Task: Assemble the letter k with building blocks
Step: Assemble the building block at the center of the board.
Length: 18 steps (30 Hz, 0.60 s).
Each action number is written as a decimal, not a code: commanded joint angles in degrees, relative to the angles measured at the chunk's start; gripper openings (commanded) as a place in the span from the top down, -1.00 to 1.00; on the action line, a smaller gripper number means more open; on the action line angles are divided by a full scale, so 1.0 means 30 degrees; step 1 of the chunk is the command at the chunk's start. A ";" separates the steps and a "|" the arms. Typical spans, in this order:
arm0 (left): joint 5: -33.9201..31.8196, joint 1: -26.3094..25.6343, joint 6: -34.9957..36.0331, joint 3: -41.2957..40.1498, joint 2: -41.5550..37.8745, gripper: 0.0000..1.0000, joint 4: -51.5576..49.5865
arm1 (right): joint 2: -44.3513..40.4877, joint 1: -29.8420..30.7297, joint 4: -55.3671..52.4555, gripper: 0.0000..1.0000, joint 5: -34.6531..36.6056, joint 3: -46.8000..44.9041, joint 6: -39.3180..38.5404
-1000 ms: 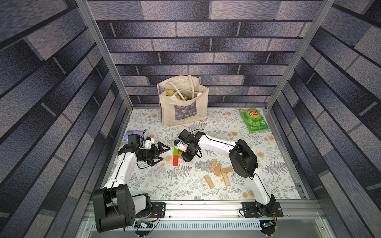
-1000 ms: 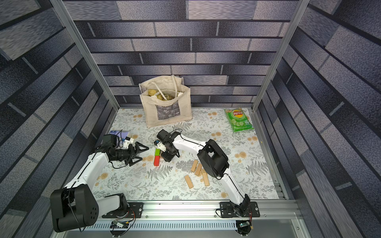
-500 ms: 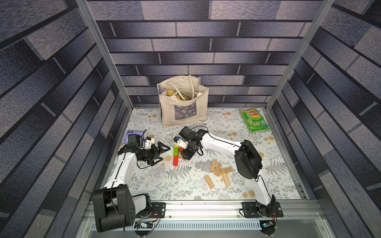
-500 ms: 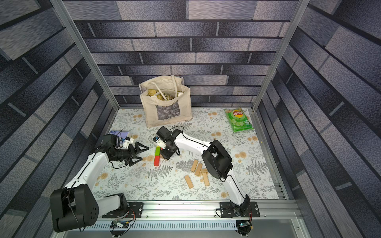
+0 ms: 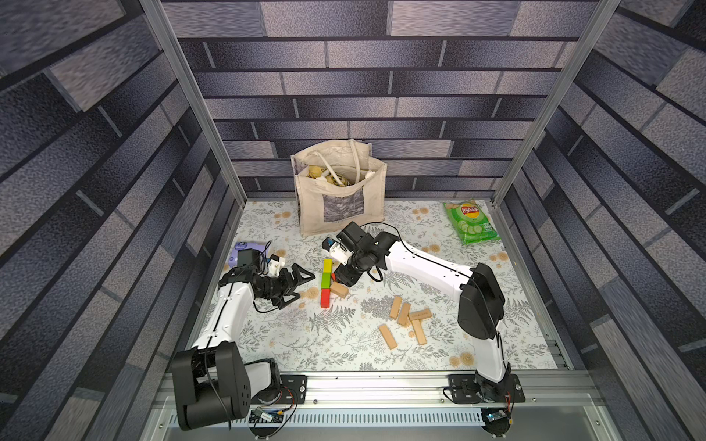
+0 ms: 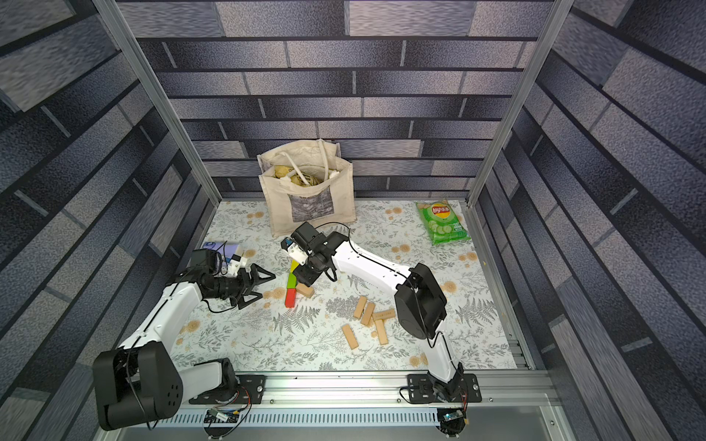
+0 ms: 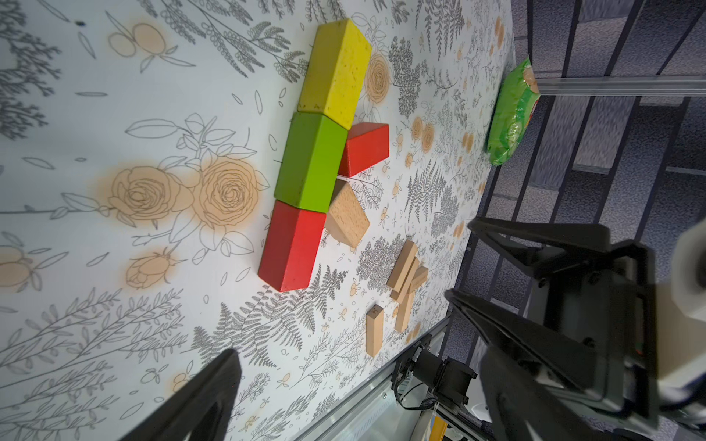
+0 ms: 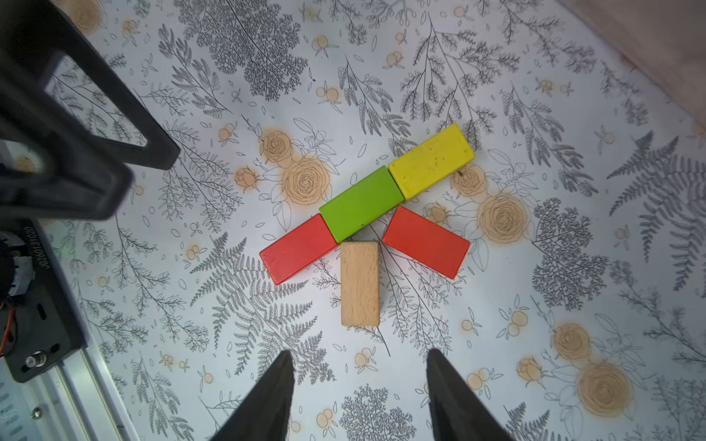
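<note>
Letter K (image 5: 325, 279) lies flat on the flowered tablecloth (image 5: 344, 343), left of centre, in front of the tote bag (image 5: 340, 202).

Stem: yellow block (image 8: 431, 158), green block (image 8: 361, 202) and red block (image 8: 298, 248), end to end in one straight line, touching. In both top views yellow is the far end and red the near end.

Arms, on the side toward the right arm:
- second red block (image 8: 426, 242), slanted, one corner at the green–yellow joint
- tan block (image 8: 360, 283), slanted the other way, one end at the green block's near corner

Both arms spread away from the green block. All five pieces lie flat.

Right gripper (image 8: 361, 382): above the K, pointed down at it, jaws apart, nothing between them. In the right wrist view the tips are clear of the tan block, just short of its free end. In the top views the gripper hides the second red block.

Left gripper (image 5: 307, 285): just beside the stem on its other side, jaws spread wide, empty, touching no block.

Loose tan blocks (image 5: 404, 314): five, on the cloth near the right arm's elbow, well apart from the K. Four are bunched together; one lies a little apart, nearer the front rail.

Other items: chip bag (image 5: 472, 223) in the far right corner; purple pack (image 5: 244, 250) by the left wall, behind the left wrist.
</note>
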 commanded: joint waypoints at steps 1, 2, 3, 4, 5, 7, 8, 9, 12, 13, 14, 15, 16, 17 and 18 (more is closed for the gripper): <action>-0.1770 -0.0610 0.0998 0.0935 0.0005 -1.00 -0.0677 | -0.1290 -0.0150 0.0847 -0.18 0.0385 -0.1303 0.1256; -0.2151 -0.0842 0.1097 0.1096 0.0087 -1.00 -0.0736 | -0.1621 -0.0138 0.1133 -0.19 0.0561 -0.1709 0.1709; -0.2579 -0.1081 0.1157 0.1283 0.0223 -0.99 -0.0819 | -0.2008 -0.0209 0.1550 -0.21 0.0780 -0.2194 0.2434; -0.3073 -0.1332 0.1192 0.1478 0.0385 -1.00 -0.0949 | -0.2314 -0.0295 0.1845 -0.22 0.0970 -0.2596 0.3354; -0.3693 -0.1584 0.1263 0.1710 0.0538 -1.00 -0.1157 | -0.2533 -0.0441 0.2080 -0.22 0.0998 -0.2944 0.4271; -0.5757 -0.2263 0.1421 0.2242 0.0732 -0.92 -0.1453 | -0.3098 -0.0785 0.2833 -0.23 0.0825 -0.3997 0.6584; -0.6909 -0.2564 0.1428 0.2494 0.0820 -0.86 -0.1636 | -0.3359 -0.0903 0.3175 -0.24 0.0698 -0.4553 0.7428; -0.8086 -0.2859 0.1429 0.2774 0.0935 -0.74 -0.1757 | -0.3629 -0.1041 0.3626 -0.24 0.0585 -0.5240 0.8409; -1.0153 -0.3347 0.1248 0.3093 0.1304 -0.31 -0.1433 | -0.4305 -0.1184 0.4704 -0.25 0.0284 -0.6990 1.0341; -1.0707 -0.3474 0.1155 0.3099 0.1452 -0.18 -0.1210 | -0.4510 -0.1236 0.4933 -0.27 0.0289 -0.7483 1.0800; -1.1073 -0.3551 0.1179 0.3144 0.1649 -0.08 -0.1050 | -0.4688 -0.1252 0.5230 -0.30 0.0239 -0.7942 1.1077; -1.1417 -0.3670 0.1256 0.3210 0.1919 0.06 -0.0984 | -0.4896 -0.1263 0.5609 -0.35 0.0183 -0.8434 1.1332; -1.1827 -0.3788 0.1310 0.3289 0.2273 0.17 -0.1000 | -0.5100 -0.1259 0.6062 -0.41 0.0057 -0.8912 1.1714; -1.2034 -0.3906 0.1353 0.3303 0.2533 0.24 -0.0961 | -0.5248 -0.1259 0.6544 -0.46 -0.0098 -0.9319 1.1989; -1.2046 -0.4003 0.1401 0.3224 0.2848 0.31 -0.0755 | -0.5371 -0.1274 0.7087 -0.53 -0.0222 -0.9705 1.2235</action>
